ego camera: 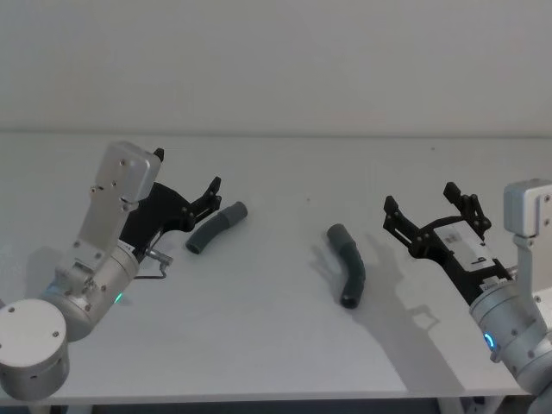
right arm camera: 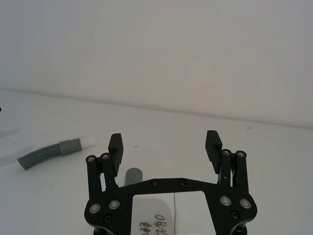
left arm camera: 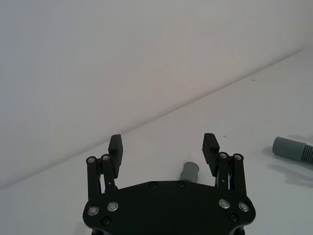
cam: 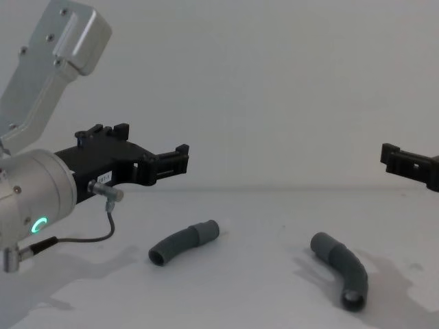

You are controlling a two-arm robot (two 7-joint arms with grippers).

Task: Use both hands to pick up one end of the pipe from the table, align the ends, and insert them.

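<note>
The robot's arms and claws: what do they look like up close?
Both arms are silver cylinders with boxy pale-grey links. The left arm has a glowing green ring and a thin grey cable looping beside it; the right arm has a blue ring. The left claw and right claw are black, two-fingered, dotted with silver rivets; the right carries a white handwritten label.

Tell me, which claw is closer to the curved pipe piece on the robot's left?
Left. The left gripper hangs open just beside that pipe piece; the right gripper, also open, sits far across, beyond the other pipe piece.
</note>
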